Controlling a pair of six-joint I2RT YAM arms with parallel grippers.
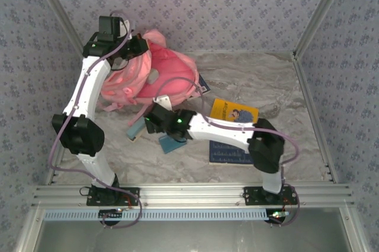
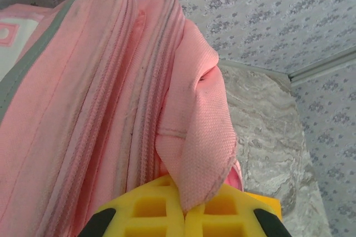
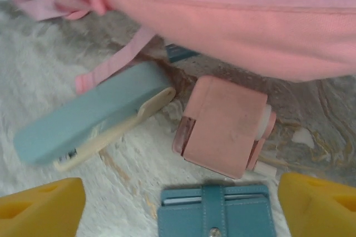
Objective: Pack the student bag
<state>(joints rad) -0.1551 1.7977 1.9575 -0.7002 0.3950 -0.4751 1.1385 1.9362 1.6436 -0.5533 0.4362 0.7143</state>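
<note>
Currently at the item-picking step: left gripper (image 2: 183, 217) is clamped on a fabric flap of the student bag (image 1: 157, 74), which lies at the table's far left. Right gripper (image 3: 181, 195) hangs empty with jaws wide apart above small pink box (image 3: 225, 126), pale-blue stapler-like tool (image 3: 92, 120) and teal wallet (image 3: 214, 215), all just beside the bag. Next move probably calls for descending on one item, closing squarely on it, then carrying it to the bag's opening.

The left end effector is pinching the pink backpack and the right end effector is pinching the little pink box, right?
Not quite. The left end effector is pinching the pink backpack, yes, but the right end effector is open and pinching nothing. The little pink box lies on the table, untouched, just ahead of it. The right wrist view shows this.
</note>
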